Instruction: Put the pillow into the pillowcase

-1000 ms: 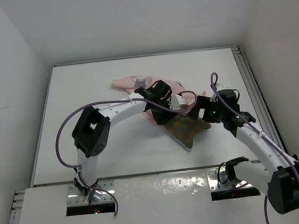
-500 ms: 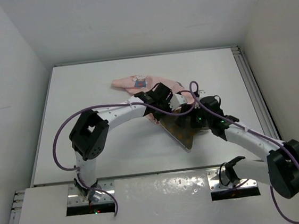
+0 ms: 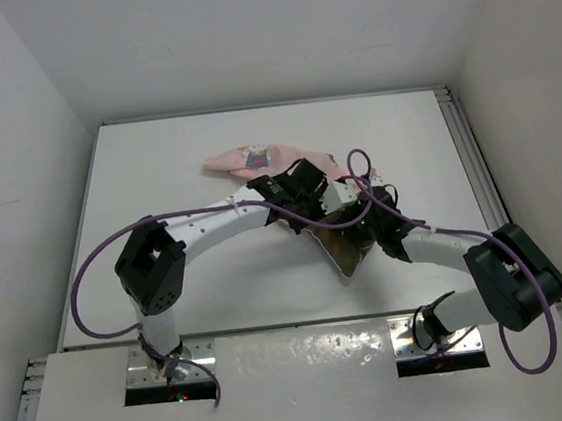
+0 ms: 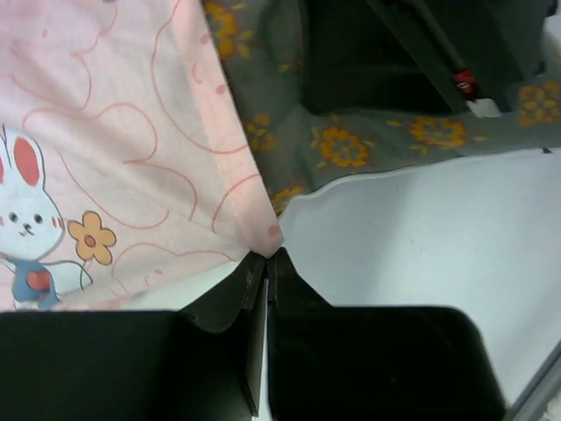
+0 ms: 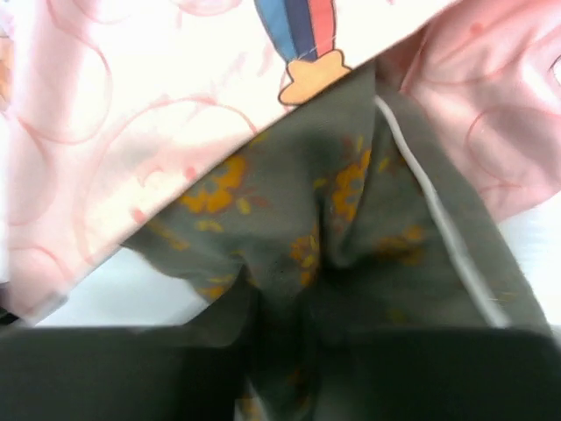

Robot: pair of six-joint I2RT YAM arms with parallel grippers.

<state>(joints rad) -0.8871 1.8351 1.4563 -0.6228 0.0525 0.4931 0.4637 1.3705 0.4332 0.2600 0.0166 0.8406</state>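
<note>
Top external view: the pillow [image 3: 340, 253] lies mid-table, its near corner bare on the table [image 3: 158, 183] and its far part hidden under both wrists. The pillowcase [image 3: 250, 158] is heaped just beyond it, toward the far left. Left wrist view: the left gripper [image 4: 267, 263] has its jaws pressed together on the corner of the pink hem, and olive cloth shows directly past that hem. Right wrist view: the right gripper [image 5: 302, 342] is narrow, with pillow cloth puckered down between its fingers, which I read as a pinch on the pillow's edge. The pillow's long axis runs from the bare near corner up-left toward the case. Judgement: the right arm is the nearer one to the pillow, so the feed goes away from it, up-left under the held hem. How wide the mouth gapes I cannot tell.
</note>
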